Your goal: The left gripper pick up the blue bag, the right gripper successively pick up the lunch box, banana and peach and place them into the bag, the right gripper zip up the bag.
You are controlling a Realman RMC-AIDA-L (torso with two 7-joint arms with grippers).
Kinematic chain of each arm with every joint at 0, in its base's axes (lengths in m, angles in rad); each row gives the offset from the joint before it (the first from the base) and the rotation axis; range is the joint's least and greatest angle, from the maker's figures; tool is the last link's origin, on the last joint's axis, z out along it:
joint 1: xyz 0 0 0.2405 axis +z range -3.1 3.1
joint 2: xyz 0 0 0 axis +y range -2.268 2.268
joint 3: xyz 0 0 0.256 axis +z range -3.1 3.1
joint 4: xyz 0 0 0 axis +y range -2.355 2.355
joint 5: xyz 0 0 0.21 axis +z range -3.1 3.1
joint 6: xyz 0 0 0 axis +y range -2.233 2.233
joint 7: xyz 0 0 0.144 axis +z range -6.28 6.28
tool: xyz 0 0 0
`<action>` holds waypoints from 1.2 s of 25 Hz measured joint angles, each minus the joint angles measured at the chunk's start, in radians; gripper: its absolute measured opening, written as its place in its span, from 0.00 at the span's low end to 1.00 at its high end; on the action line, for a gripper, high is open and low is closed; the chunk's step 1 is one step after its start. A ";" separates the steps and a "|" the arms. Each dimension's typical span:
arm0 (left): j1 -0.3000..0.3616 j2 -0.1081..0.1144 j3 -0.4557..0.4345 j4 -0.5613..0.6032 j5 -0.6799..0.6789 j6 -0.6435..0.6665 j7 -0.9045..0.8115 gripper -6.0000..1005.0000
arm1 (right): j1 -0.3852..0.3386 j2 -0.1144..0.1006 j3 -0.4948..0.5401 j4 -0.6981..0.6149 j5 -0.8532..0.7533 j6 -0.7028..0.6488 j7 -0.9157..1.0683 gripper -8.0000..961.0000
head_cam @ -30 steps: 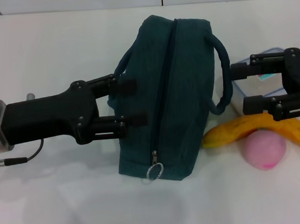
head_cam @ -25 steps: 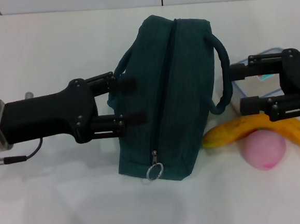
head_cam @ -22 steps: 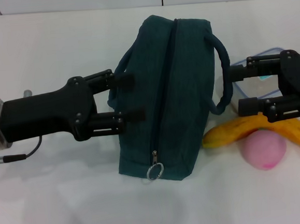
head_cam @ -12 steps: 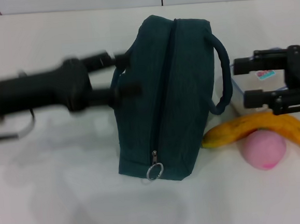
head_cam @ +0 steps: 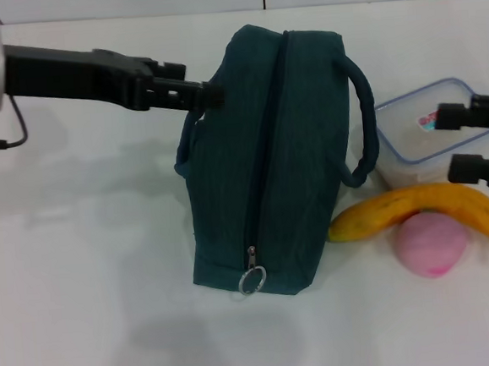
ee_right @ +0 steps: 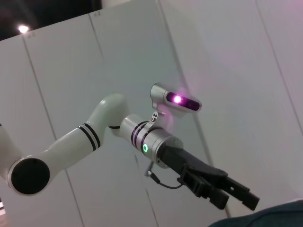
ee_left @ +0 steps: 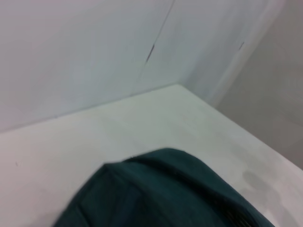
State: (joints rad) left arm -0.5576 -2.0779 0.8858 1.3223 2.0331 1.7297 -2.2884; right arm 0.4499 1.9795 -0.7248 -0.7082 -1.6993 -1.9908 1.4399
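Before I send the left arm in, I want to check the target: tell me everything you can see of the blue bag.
The blue bag is a dark teal, soft fabric bag lying on the white table. Its central zipper is closed, with the metal ring pull at the near end. A rope-like handle arches out on each side. The left gripper is at its far-left corner by the left handle, not visibly gripping it. On the other side, the banana tip is close against its lower edge and the lunch box sits just beyond the right handle.

Left gripper (head_cam: pixel 208 93) is reaching in from the left on a black forearm with silver wrist, fingers wide open, while right gripper (head_cam: pixel 446 142) is sitting at the right edge, fingers spread apart.
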 joint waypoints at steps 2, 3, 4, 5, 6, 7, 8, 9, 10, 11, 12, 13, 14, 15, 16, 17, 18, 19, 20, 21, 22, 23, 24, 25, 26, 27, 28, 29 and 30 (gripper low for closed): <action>-0.012 0.005 0.027 -0.013 0.008 0.001 -0.033 0.88 | -0.016 0.002 0.006 0.002 0.001 -0.003 -0.004 0.75; -0.014 0.006 0.035 -0.017 0.008 0.001 -0.038 0.88 | -0.021 0.002 0.008 0.003 0.001 -0.003 -0.006 0.75; -0.020 0.007 0.048 -0.022 0.009 0.001 -0.046 0.88 | -0.029 0.002 0.009 0.006 0.001 -0.003 -0.010 0.75; -0.025 0.007 0.055 -0.027 0.012 0.001 -0.049 0.88 | -0.035 0.003 0.010 0.007 0.001 -0.003 -0.013 0.75; -0.031 0.008 0.060 -0.033 0.015 0.001 -0.052 0.88 | -0.041 0.003 0.011 0.007 0.002 -0.003 -0.014 0.75; -0.040 0.008 0.061 -0.043 0.021 0.001 -0.055 0.88 | -0.046 0.003 0.011 0.007 0.002 -0.003 -0.015 0.75; -0.051 0.008 0.062 -0.056 0.027 0.000 -0.057 0.87 | -0.055 0.004 0.011 0.008 0.002 -0.003 -0.018 0.75; -0.058 0.008 0.062 -0.066 0.032 -0.001 -0.057 0.87 | -0.060 0.005 0.011 0.008 0.003 -0.003 -0.019 0.75; -0.068 0.008 0.060 -0.079 0.038 -0.002 -0.058 0.86 | -0.065 0.006 0.011 0.008 0.003 -0.003 -0.021 0.75; -0.076 0.008 0.060 -0.089 0.044 -0.003 -0.058 0.86 | -0.069 0.007 0.011 0.008 0.003 -0.003 -0.021 0.75; -0.083 0.009 0.058 -0.098 0.050 -0.004 -0.058 0.86 | -0.077 0.008 0.011 0.009 0.003 -0.003 -0.023 0.75; -0.087 0.009 0.058 -0.102 0.054 -0.005 -0.059 0.85 | -0.082 0.008 0.012 0.009 0.003 -0.003 -0.026 0.74; -0.095 0.009 0.058 -0.107 0.067 -0.008 -0.059 0.85 | -0.087 0.009 0.012 0.009 0.003 -0.003 -0.029 0.74; -0.100 0.008 0.058 -0.108 0.079 -0.011 -0.061 0.84 | -0.091 0.009 0.012 0.010 0.003 -0.003 -0.031 0.74; -0.105 0.007 0.058 -0.109 0.095 -0.015 -0.066 0.84 | -0.091 0.009 0.012 0.010 0.003 -0.003 -0.031 0.74; -0.108 0.006 0.058 -0.109 0.109 -0.019 -0.071 0.83 | -0.100 0.009 0.013 0.018 0.003 -0.003 -0.036 0.74; -0.113 0.005 0.059 -0.110 0.119 -0.021 -0.075 0.83 | -0.101 0.009 0.013 0.023 0.003 -0.003 -0.038 0.74; -0.117 0.006 0.061 -0.111 0.131 -0.023 -0.080 0.83 | -0.102 0.009 0.013 0.030 0.003 -0.003 -0.041 0.74; -0.120 0.006 0.061 -0.111 0.136 -0.023 -0.080 0.82 | -0.103 0.008 0.013 0.041 0.003 -0.002 -0.045 0.74; -0.122 0.007 0.062 -0.111 0.138 -0.023 -0.080 0.82 | -0.103 0.007 0.013 0.048 0.003 -0.001 -0.047 0.74; -0.124 0.008 0.062 -0.111 0.139 -0.023 -0.080 0.81 | -0.105 0.005 0.013 0.057 0.003 0.001 -0.048 0.74; -0.125 0.009 0.062 -0.111 0.139 -0.023 -0.081 0.81 | -0.107 0.004 0.013 0.061 0.003 0.003 -0.048 0.74; -0.125 0.009 0.062 -0.111 0.139 -0.023 -0.081 0.77 | -0.110 0.003 0.013 0.064 0.003 0.005 -0.048 0.74; -0.126 0.009 0.061 -0.111 0.139 -0.023 -0.082 0.73 | -0.113 0.002 0.013 0.067 0.002 0.006 -0.048 0.74; -0.126 0.009 0.060 -0.111 0.139 -0.023 -0.083 0.69 | -0.115 0.002 0.015 0.071 0.002 0.008 -0.048 0.74; -0.125 0.009 0.059 -0.111 0.138 -0.023 -0.084 0.65 | -0.117 0.002 0.019 0.076 0.001 0.010 -0.048 0.74; -0.123 0.009 0.058 -0.111 0.137 -0.023 -0.085 0.61 | -0.118 0.001 0.029 0.084 0.000 0.011 -0.048 0.74; -0.122 0.009 0.058 -0.111 0.135 -0.023 -0.085 0.57 | -0.119 0.001 0.043 0.094 -0.001 0.011 -0.049 0.74; -0.121 0.010 0.058 -0.111 0.133 -0.023 -0.085 0.46 | -0.119 0.000 0.061 0.108 -0.003 0.012 -0.049 0.74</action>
State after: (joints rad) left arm -0.6782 -2.0684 0.9436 1.2109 2.1665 1.7068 -2.3738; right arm 0.3313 1.9798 -0.6643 -0.6003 -1.7026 -1.9787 1.3913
